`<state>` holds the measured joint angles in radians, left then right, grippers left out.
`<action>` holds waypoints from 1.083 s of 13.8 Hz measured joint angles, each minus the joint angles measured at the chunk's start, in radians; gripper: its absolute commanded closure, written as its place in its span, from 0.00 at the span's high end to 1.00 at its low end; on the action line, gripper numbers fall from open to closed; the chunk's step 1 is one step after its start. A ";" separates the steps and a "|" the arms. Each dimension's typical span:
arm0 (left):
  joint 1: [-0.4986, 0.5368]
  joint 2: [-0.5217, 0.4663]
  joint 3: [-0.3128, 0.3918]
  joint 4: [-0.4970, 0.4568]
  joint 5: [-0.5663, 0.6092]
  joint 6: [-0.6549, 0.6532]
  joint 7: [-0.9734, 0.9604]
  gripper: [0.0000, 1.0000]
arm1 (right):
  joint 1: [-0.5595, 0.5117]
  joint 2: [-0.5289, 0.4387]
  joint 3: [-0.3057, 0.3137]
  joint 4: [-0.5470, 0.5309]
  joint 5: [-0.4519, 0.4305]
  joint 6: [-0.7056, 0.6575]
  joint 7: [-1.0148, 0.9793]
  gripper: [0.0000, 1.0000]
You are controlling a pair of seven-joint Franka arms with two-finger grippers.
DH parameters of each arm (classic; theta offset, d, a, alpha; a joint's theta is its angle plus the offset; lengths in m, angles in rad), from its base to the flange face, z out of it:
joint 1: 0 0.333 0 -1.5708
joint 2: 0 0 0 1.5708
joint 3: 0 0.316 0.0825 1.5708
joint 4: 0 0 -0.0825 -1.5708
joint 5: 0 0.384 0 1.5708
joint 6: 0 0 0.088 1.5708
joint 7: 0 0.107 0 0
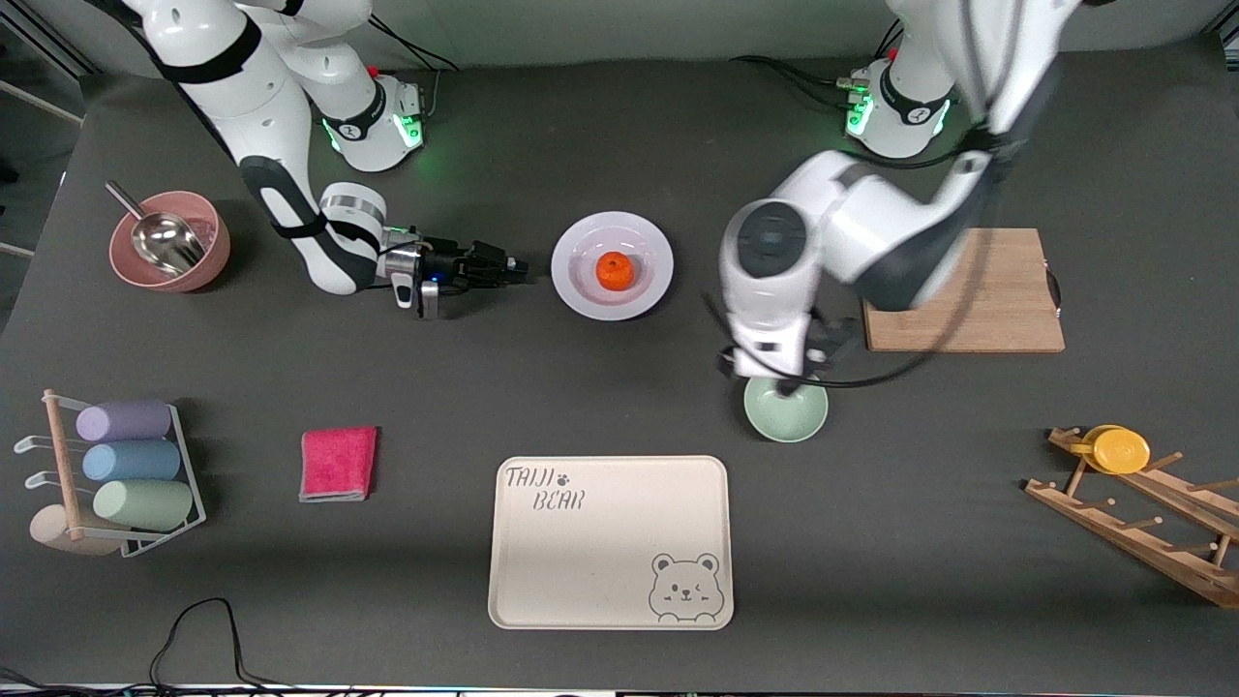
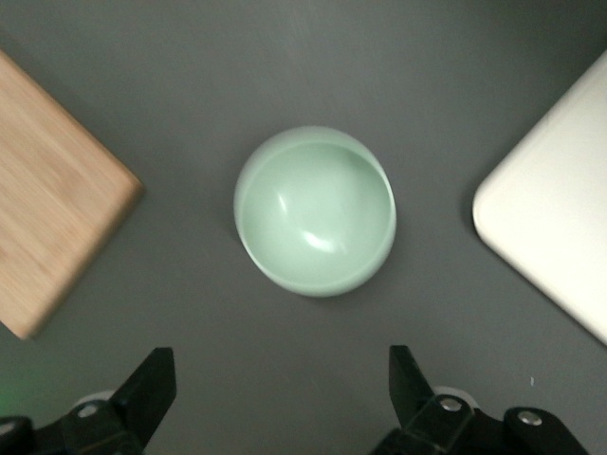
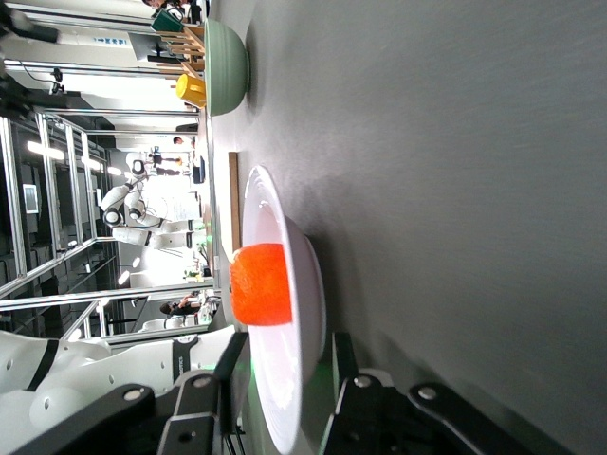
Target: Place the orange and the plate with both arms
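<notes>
Orange (image 1: 615, 270) upright in plate (image 1: 649, 290); right fingers (image 3: 228, 379) straddle plate rim; left fingers (image 2: 152, 384) apart over bowl (image 2: 315, 210).

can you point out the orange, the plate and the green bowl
orange (image 1: 615, 270), front view, middle of the fruit's top
plate (image 1: 581, 288), front view, bare white rim toward the right arm
pale-green bowl (image 2: 315, 209), left wrist view, inside of the bowl's floor
</notes>
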<state>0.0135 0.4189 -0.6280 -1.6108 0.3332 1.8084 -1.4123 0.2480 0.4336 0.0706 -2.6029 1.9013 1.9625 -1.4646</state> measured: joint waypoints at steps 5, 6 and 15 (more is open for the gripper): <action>0.253 -0.103 0.002 -0.008 -0.015 -0.050 0.242 1.00 | 0.108 0.045 0.000 0.056 0.109 0.004 0.000 0.42; 0.301 -0.103 0.003 -0.013 -0.015 -0.050 0.300 1.00 | 0.109 0.053 0.000 0.064 0.110 0.004 0.000 0.42; 0.700 -0.278 0.033 -0.157 -0.186 -0.042 1.033 1.00 | 0.111 0.082 -0.002 0.094 0.119 0.003 -0.001 0.02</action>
<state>0.7135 0.1408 -0.5947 -1.7680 0.1474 1.7665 -0.3792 0.3589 0.5157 0.0691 -2.5086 2.0207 1.9659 -1.4660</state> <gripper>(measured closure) 0.000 0.956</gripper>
